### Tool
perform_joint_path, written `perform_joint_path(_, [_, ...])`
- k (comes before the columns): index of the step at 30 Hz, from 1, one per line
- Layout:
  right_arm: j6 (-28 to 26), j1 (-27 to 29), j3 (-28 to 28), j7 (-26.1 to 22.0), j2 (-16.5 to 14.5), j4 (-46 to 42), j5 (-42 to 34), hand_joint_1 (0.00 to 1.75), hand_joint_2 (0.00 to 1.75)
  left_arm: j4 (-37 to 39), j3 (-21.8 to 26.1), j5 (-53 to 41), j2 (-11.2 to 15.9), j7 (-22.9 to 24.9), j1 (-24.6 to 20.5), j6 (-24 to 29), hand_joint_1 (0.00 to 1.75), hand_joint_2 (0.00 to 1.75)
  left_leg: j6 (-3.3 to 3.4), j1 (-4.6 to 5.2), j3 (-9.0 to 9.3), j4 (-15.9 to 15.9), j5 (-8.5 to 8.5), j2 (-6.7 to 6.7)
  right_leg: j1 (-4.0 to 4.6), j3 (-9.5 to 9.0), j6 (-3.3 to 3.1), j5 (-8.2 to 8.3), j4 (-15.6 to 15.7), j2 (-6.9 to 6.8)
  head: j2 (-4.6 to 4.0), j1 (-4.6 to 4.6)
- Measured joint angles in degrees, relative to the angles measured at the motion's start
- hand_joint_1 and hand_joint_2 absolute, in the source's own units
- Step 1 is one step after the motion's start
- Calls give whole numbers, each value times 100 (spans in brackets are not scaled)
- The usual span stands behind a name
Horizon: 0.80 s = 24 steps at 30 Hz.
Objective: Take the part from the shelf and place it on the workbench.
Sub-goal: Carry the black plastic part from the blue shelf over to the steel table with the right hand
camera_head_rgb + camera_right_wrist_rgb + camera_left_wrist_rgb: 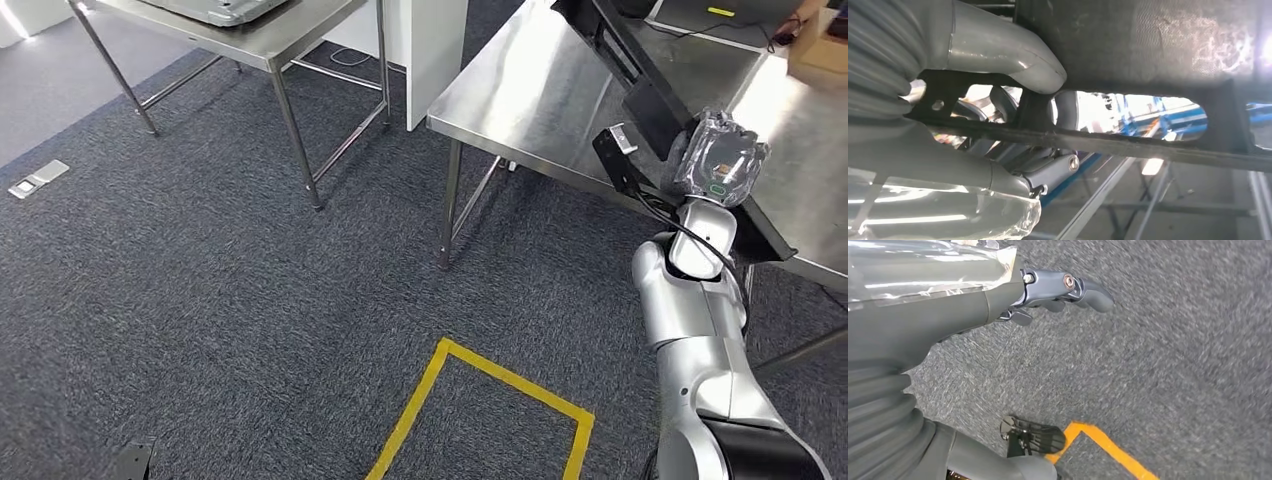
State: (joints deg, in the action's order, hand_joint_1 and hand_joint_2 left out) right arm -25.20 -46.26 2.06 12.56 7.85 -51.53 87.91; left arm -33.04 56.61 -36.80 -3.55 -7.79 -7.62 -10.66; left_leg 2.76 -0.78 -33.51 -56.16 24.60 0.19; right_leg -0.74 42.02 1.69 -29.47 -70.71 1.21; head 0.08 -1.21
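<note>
Black and long, the part (pixel 640 75) runs across the upper right of the head view, grasped by the right hand (pixel 722 160) above the steel workbench (pixel 520 90); lower it flat before letting go, while the left hand (pixel 1068 290) hangs released.

I see dark grey carpet (pixel 250 300) across the floor, with a yellow tape outline (pixel 480 400) marked on it near me. Two stainless steel tables: one at upper left (pixel 270 40) on thin legs with a crossbar, one at upper right (pixel 540 90), glare on its top. White cabinet (pixel 435 50) between them. Small silver floor plate (pixel 38 178) at left.
</note>
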Motion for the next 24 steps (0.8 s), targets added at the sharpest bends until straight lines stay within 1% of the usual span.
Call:
perform_joint_path(1, [30, -27, 42, 3, 18, 76, 0, 175, 175, 26, -40, 62, 7, 3, 1, 3, 0, 175, 0, 1, 0, -2, 4, 48, -15, 115, 25, -60, -243, -36, 0, 1])
perform_joint_path(2, [61, -39, 79, 3, 37, 140, 0, 175, 175, 48, -79, 121, 13, 3, 1, -1, 0, 175, -4, -1, 1, -4, 8, 89, -32, 125, 67, -38, -276, -59, 0, 4])
perform_joint_path(3, [83, -44, 114, 4, 56, 184, 0, 175, 175, 64, -116, 171, 16, 1, 0, -13, 0, 175, -12, -5, 4, -9, 13, 124, -53, 8, 121, 67, -54, -81, 0, 5])
perform_joint_path(4, [96, -53, 152, 10, 78, 216, 0, 175, 175, 74, -150, 213, 17, -3, -1, -34, 0, 175, -27, -8, 5, -19, 22, 149, -75, -208, 175, 224, 359, -116, 0, 6])
perform_joint_path(5, [102, -68, 194, 24, 99, 238, 0, 175, 175, 82, -184, 254, 26, -9, -1, -62, 0, 175, -52, 3, 1, -38, 37, 169, -85, -443, 207, 359, 792, -164, 1, 13])
perform_joint_path(6, [110, -86, 241, 46, 117, 253, 0, 175, 175, 87, -214, 285, 36, -15, -2, -92, 0, 175, -82, 15, -7, -58, 51, 183, -83, -631, 210, 461, 1139, -190, 1, 12])
perform_joint_path(7, [125, -101, 290, 74, 135, 265, 0, 175, 175, 90, -239, 311, 52, -24, -2, -115, 0, 175, -98, 32, -21, -81, 70, 190, -88, -746, 196, 514, 1343, -207, 0, 10])
perform_joint_path(8, [142, -110, 337, 103, 147, 277, 0, 175, 175, 94, -263, 332, 69, -31, 0, -136, 0, 175, -87, 46, -34, -98, 74, 193, -83, -781, 171, 520, 1398, -205, 0, 6])
perform_joint_path(9, [156, -110, 377, 129, 154, 287, 0, 175, 175, 98, -285, 346, 81, -36, 4, -150, 0, 175, -62, 47, -38, -101, 70, 192, -81, -783, 156, 530, 1402, -183, 0, -8])
perform_joint_path(11, [177, -109, 444, 156, 167, 301, 0, 175, 175, 109, -319, 372, 101, -43, 10, -174, 0, 175, -10, 37, -27, -90, 52, 192, -69, -782, 152, 534, 1402, -172, 1, -22])
perform_joint_path(14, [240, -109, 525, 184, 189, 303, 0, 175, 175, 121, -349, 421, 114, -49, 11, -222, 0, 175, -26, 18, -5, -55, 37, 195, -40, -784, 146, 532, 1400, -164, 1, -31])
perform_joint_path(16, [292, -109, 567, 203, 205, 303, 0, 175, 175, 126, -377, 453, 115, -54, 11, -249, 0, 175, -55, 10, -2, -39, 25, 195, -26, -780, 122, 532, 1398, -164, 1, -31])
perform_joint_path(18, [325, -109, 609, 218, 223, 303, 0, 175, 175, 130, -410, 476, 115, -56, 12, -259, 0, 175, -111, 3, -3, -28, 15, 195, -15, -774, 91, 534, 1395, -165, 0, -30])
perform_joint_path(20, [353, -109, 649, 248, 242, 303, 0, 175, 175, 131, -444, 494, 115, -56, 14, -270, 0, 175, -168, -2, -6, -23, 11, 195, -11, -768, 77, 536, 1392, -166, 0, -29])
perform_joint_path(21, [372, -109, 667, 268, 251, 303, 0, 175, 175, 130, -463, 502, 115, -56, 15, -279, 0, 175, -183, 0, -16, -31, 17, 195, -23, -769, 79, 541, 1400, -168, 0, -29])
perform_joint_path(22, [391, -113, 685, 285, 261, 302, 0, 175, 175, 130, -480, 510, 120, -56, 16, -289, 0, 175, -171, 6, -25, -37, 25, 192, -37, -772, 85, 548, 1410, -170, 0, -29])
perform_joint_path(23, [409, -118, 703, 298, 269, 300, 0, 175, 175, 130, -496, 522, 129, -57, 17, -300, 0, 175, -144, 15, -21, -27, 34, 193, -44, -783, 96, 558, 1435, -172, 0, -35])
perform_joint_path(24, [423, -120, 717, 309, 279, 290, 0, 175, 175, 128, -512, 532, 137, -57, 19, -309, 0, 175, -108, -2, 16, 36, 16, 195, -45, -789, 105, 565, 1450, -176, 1, -43])
